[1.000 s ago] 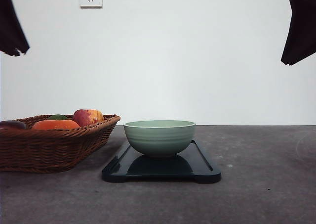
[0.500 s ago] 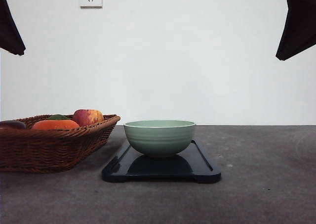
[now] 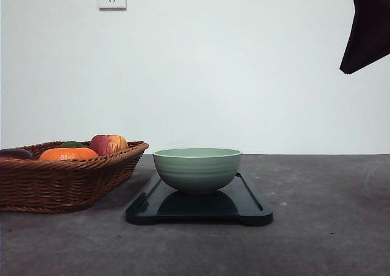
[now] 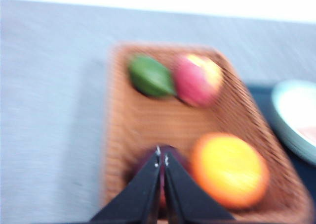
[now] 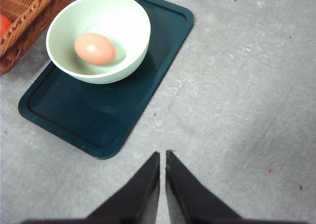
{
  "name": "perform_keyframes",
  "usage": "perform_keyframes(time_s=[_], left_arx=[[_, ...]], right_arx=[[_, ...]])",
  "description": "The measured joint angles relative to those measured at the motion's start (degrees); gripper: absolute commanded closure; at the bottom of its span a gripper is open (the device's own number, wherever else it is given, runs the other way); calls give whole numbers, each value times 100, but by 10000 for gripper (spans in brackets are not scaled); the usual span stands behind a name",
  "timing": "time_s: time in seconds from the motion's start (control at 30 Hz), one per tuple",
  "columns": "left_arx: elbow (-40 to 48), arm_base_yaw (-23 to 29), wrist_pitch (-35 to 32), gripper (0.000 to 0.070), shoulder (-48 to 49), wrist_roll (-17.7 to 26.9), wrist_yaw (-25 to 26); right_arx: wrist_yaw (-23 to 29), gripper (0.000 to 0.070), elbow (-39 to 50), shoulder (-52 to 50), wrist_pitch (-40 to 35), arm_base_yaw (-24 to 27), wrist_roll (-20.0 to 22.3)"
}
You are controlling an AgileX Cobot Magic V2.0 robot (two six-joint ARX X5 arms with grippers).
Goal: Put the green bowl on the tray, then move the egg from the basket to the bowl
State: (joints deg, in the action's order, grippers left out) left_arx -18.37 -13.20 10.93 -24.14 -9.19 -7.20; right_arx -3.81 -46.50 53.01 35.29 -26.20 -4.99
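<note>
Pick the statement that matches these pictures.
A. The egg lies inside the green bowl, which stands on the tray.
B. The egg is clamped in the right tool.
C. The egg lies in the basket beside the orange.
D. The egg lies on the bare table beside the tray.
A: the right wrist view shows the egg resting inside the green bowl, which stands on the tray.

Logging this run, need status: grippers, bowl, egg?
Left gripper and right gripper shut, empty. Green bowl on tray, egg inside. Nothing in the way.
</note>
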Motion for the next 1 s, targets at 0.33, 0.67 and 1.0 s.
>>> perform_keyframes(time_s=[0.33,0.67,1.0], left_arx=[[1289,1151,-215,700,1860,-2,0],[1650,1219,-90,700,2387,14,6],[1650,1219,-86,700,2387,59,7]], right_arx=[[0,688,0,0,0,0,0],[0,688,0,0,0,0,0],[-2,688,0,0,0,0,0]])
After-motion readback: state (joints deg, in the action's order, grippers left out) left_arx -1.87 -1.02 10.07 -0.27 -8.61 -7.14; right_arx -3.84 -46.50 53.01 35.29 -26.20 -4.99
